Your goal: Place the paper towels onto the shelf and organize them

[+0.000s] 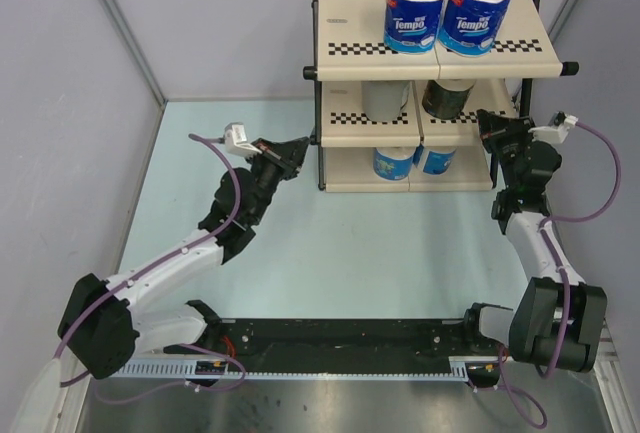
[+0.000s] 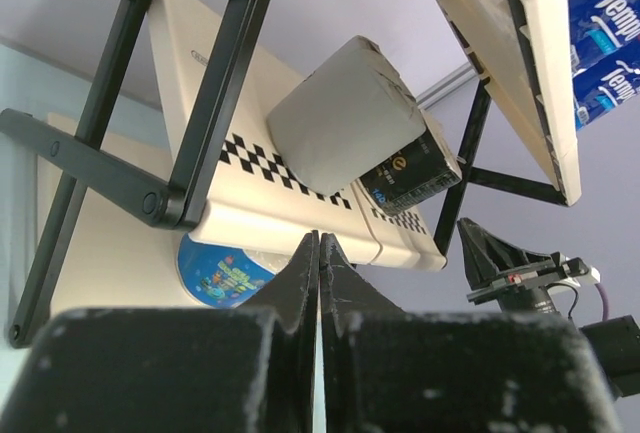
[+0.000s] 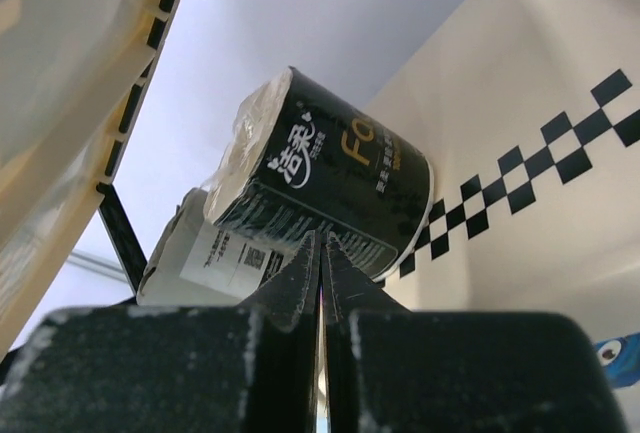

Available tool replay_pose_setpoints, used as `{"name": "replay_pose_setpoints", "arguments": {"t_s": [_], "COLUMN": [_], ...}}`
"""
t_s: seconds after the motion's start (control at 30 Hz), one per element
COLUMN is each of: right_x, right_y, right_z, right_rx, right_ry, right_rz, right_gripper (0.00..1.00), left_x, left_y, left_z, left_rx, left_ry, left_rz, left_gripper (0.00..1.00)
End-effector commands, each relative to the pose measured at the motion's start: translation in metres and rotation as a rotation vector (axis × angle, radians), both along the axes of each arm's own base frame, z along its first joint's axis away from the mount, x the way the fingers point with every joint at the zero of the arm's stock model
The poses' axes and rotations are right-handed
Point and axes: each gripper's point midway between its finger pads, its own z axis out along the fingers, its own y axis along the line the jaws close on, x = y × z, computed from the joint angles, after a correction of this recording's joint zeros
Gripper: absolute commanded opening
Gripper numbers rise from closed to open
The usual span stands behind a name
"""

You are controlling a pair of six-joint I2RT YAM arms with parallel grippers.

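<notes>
The shelf (image 1: pixel 342 15) stands at the back of the table with paper towels on all three tiers. Two blue Tempo rolls (image 1: pixel 415 10) (image 1: pixel 476 13) stand on top. A grey roll (image 1: pixel 385 99) and a dark-wrapped roll (image 1: pixel 450 99) share the middle tier, and two blue-wrapped rolls (image 1: pixel 394 162) (image 1: pixel 436 159) sit at the bottom. My left gripper (image 1: pixel 303 143) is shut and empty, just left of the shelf's frame. My right gripper (image 1: pixel 483 118) is shut and empty at the shelf's right end, pointing at the dark roll (image 3: pixel 330 183).
The black frame tubes (image 2: pixel 215 103) of the shelf cross close in front of the left wrist camera. Grey enclosure walls (image 1: pixel 100 33) stand on both sides. A black rail (image 1: pixel 340 338) runs along the near edge between the arm bases.
</notes>
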Motion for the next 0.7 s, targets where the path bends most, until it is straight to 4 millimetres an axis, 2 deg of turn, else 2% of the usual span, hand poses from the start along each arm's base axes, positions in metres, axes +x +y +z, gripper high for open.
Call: {"name": "replay_pose_setpoints", "arguments": {"t_s": [0.0,0.3,0.67], "right_x": [0.007,0.028,0.056], "right_y": [-0.009,-0.013,0.007], "right_z": [0.02,0.023,0.028], "right_rx": [0.024,0.045,0.034], "right_ry": [-0.094,-0.112,-0.109], "right_rz": [-0.036,-0.074,-0.05], "right_gripper": [0.0,0.0,0.0], "left_x": [-0.006,-0.008,-0.008], "left_y": [0.006,0.01,0.021], "left_z": [0.01,0.009,0.006], "left_rx": [-0.008,-0.001,0.002], "left_ry": [-0.035,-0.032,-0.024], "left_rz": [-0.007,-0.005,0.014], "left_gripper": [0.0,0.0,0.0]}}
